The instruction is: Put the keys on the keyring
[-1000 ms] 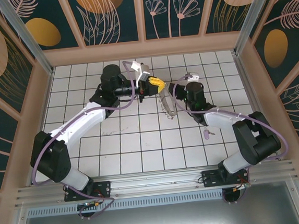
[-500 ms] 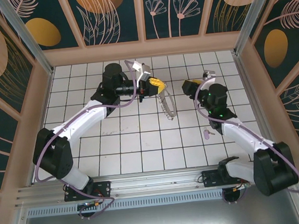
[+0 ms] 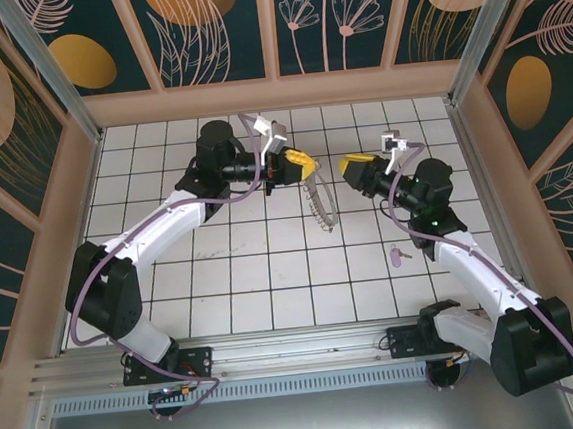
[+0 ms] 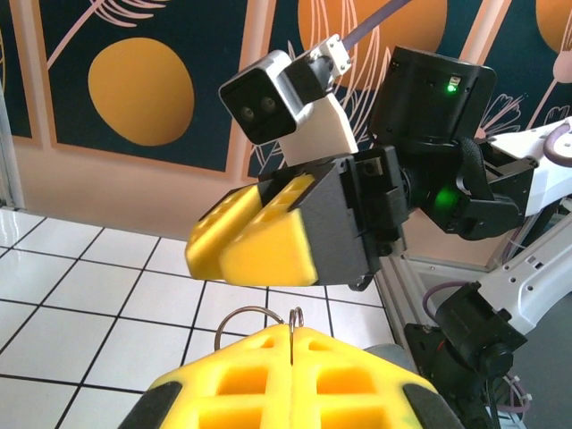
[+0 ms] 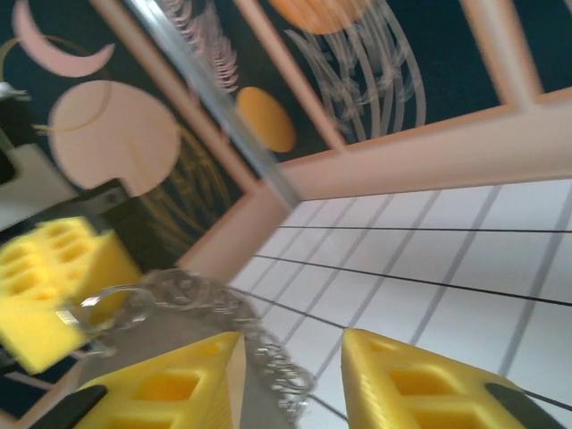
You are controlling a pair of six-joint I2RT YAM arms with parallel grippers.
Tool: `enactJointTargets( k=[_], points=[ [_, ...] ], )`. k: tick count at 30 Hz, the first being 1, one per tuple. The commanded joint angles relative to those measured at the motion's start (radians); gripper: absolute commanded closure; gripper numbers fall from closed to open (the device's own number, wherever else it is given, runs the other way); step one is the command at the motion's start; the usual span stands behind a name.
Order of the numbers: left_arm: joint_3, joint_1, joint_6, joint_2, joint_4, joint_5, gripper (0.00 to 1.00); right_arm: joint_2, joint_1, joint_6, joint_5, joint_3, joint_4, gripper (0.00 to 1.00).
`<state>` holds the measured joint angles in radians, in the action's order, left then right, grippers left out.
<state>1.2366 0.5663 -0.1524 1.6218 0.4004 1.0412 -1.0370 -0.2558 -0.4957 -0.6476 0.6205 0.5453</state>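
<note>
My left gripper (image 3: 299,161) is held above the tiles and is shut on the keyring (image 3: 318,204), whose thin metal chain loop hangs down from it. In the left wrist view a wire ring of the keyring (image 4: 246,317) sticks out from between the closed yellow fingers of my left gripper (image 4: 293,332). My right gripper (image 3: 351,167) faces it from the right, a short way off, with its jaws apart. In the right wrist view the chain (image 5: 223,308) hangs just beside the left finger of my right gripper (image 5: 290,344), ungripped. The pale key (image 3: 397,255) lies on the floor.
The white tiled floor (image 3: 272,276) is fenced by low tan walls (image 3: 276,93) with metal posts at the corners. The right arm's forearm (image 3: 472,269) runs along the right side, just right of the key. The left arm's forearm (image 3: 157,231) crosses the left half.
The right arm has swung its elbow out to the right and turned its wrist, so its fingers now point left at the keyring. Its jaws have narrowed. The left gripper stayed put.
</note>
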Motion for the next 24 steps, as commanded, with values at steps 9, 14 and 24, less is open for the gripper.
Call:
enactJointTargets(
  k=[9, 14, 24],
  points=[
    [0.038, -0.018, -0.117, 0.026, 0.132, 0.048, 1.00, -0.040, 0.004, -0.091, -0.282, 0.075, 0.165, 0.78],
    [0.049, -0.018, -0.153, 0.039, 0.162, 0.066, 1.00, -0.050, 0.001, -0.116, -0.313, 0.086, 0.196, 0.74],
    [0.072, -0.017, -0.172, 0.056, 0.167, 0.077, 1.00, -0.090, -0.022, -0.121, -0.311, 0.118, 0.222, 0.69]
  ],
)
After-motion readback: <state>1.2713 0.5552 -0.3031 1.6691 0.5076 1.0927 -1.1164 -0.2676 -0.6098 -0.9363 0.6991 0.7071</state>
